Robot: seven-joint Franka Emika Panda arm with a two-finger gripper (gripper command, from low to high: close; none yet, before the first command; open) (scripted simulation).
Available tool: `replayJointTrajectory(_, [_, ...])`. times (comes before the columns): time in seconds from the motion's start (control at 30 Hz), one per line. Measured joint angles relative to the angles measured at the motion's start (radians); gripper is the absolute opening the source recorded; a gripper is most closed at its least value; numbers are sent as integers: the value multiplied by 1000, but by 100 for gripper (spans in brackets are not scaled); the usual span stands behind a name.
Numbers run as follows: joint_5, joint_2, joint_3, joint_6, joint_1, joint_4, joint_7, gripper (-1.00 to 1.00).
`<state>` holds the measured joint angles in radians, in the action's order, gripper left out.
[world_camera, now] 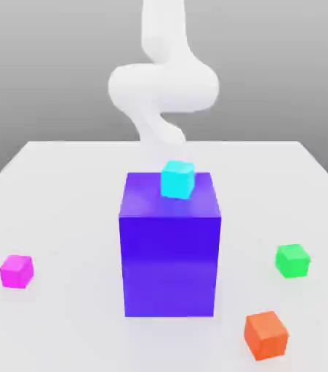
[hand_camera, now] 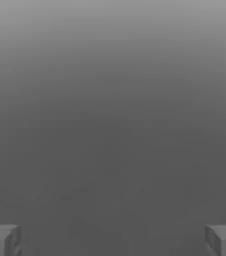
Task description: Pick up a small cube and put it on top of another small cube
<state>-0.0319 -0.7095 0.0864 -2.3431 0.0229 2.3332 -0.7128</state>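
The small magenta-pink cube [world_camera: 16, 270] rests on the white table at the exterior view's left, near the front. Another small cube, bright green [world_camera: 292, 260], sits on the table at the exterior view's right. They lie far apart, with the big block between them. My white arm [world_camera: 163, 87] rises at the back, at the table's far edge. In the hand view my gripper [hand_camera: 113, 240] is open, its grey fingertips [hand_camera: 2, 239] standing wide apart with nothing between them, facing plain grey background.
A big blue-violet block [world_camera: 170, 247] stands mid-table with a small cyan cube [world_camera: 177, 179] on top. A small orange cube [world_camera: 266, 335] lies at the front, to the exterior view's right. The white table [world_camera: 65, 189] shows bare surface around each cube.
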Motion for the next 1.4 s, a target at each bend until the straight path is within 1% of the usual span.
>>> replayJointTrajectory(0.23, [-110,257,240,-121,52,94,262,0])
replayJointTrajectory(0.43, [-226,477,409,-221,60,172,498,0])
replayJointTrajectory(0.57, [-301,625,489,-286,33,224,654,0])
replayJointTrajectory(0.67, [-336,729,518,-339,-32,264,756,0])
replayJointTrajectory(0.73, [-334,790,534,-379,-71,293,806,0])
replayJointTrajectory(0.8, [-307,845,562,-422,-98,323,838,0])
replayJointTrajectory(0.87, [-319,890,560,-456,-124,332,873,0])
replayJointTrajectory(0.93, [-368,931,522,-483,-158,324,917,0])
replayJointTrajectory(1.03, [-460,991,446,-518,-217,306,989,0])
replayJointTrajectory(1.2, [-603,1087,283,-581,-351,274,1099,0])
replayJointTrajectory(1.23, [-620,1100,258,-589,-372,269,1112,-100])
replayJointTrajectory(1.4, [-619,1100,258,-586,-372,269,1112,-100])
